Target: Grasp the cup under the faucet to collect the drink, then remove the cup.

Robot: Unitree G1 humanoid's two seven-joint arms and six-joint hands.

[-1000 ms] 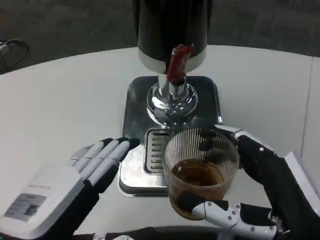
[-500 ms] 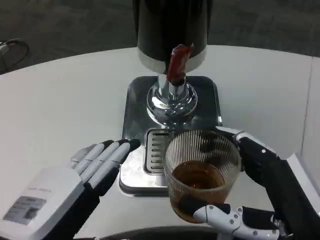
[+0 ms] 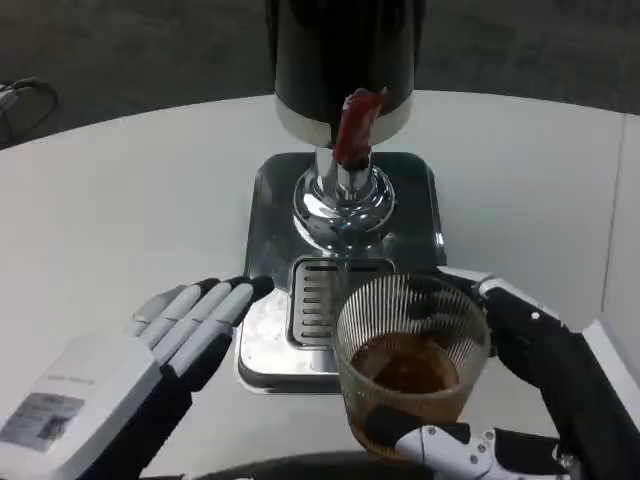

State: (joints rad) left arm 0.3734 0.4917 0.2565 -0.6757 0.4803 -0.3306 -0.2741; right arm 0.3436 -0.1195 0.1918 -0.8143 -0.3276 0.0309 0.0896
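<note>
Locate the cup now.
Head view, lower right: the cup is held in the right hand, just in front of the drip tray.

On the white table: one black drink dispenser with one red tap handle, one steel base with one slotted drip grate, and one ribbed glass cup of brown drink. Two robot hands are visible, one left hand and one right hand.
</note>
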